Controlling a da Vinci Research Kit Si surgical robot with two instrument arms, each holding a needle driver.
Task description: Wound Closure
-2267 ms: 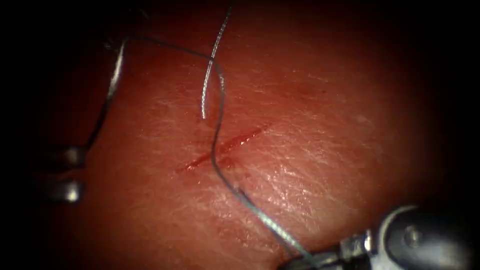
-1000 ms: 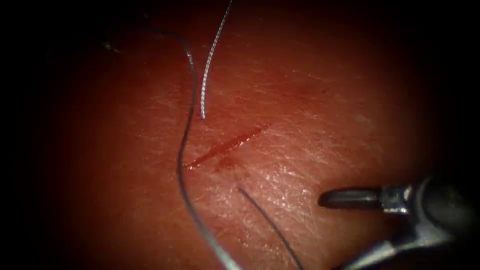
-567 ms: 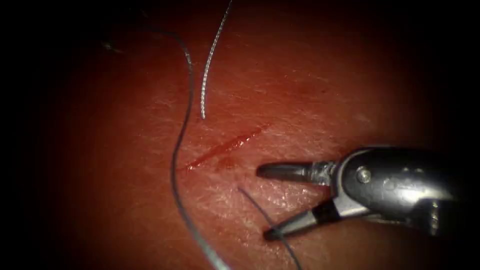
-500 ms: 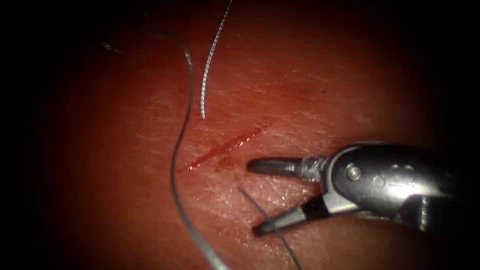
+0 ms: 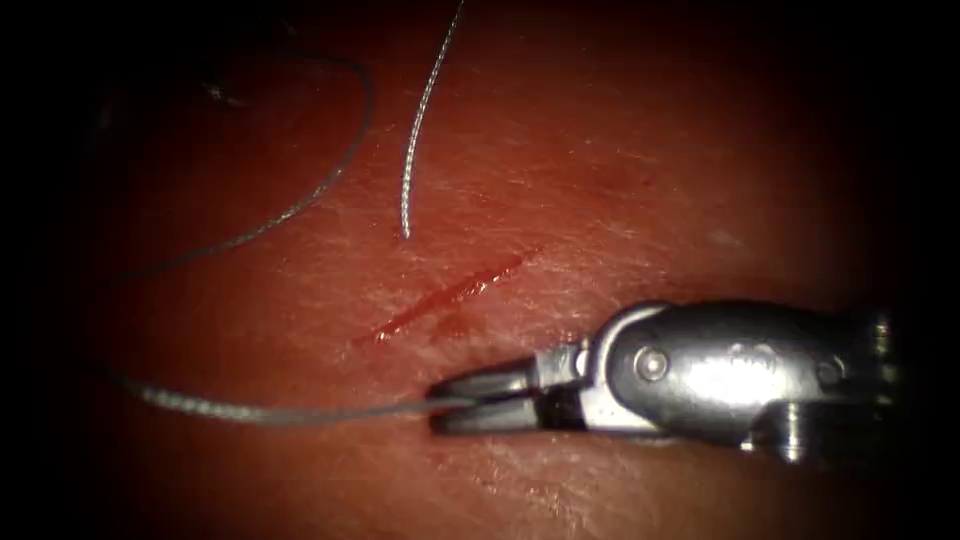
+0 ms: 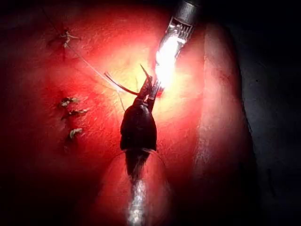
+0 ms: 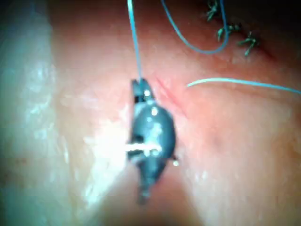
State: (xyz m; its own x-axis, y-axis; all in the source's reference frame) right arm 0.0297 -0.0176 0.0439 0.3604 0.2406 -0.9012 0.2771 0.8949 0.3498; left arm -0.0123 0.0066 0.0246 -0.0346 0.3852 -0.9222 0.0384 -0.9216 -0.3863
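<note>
Right gripper (image 5: 455, 405) low over tissue (image 5: 650, 170), clamped on thread (image 5: 250, 412)

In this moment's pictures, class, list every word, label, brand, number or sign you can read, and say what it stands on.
None can be read.
The right pincer, shut on the thread, bears faint marks on its metal body that are too blurred to read.
The tissue carries no text.

The tissue (image 5: 650, 170) is a wet, glistening red, and just above the silver-grey right tool (image 5: 445, 403) the cut (image 5: 450, 293) runs as a darker red line. Grey thread (image 5: 250, 412) trails from the jaws. A paler, finely ribbed strand (image 5: 412, 150) lies above.
</note>
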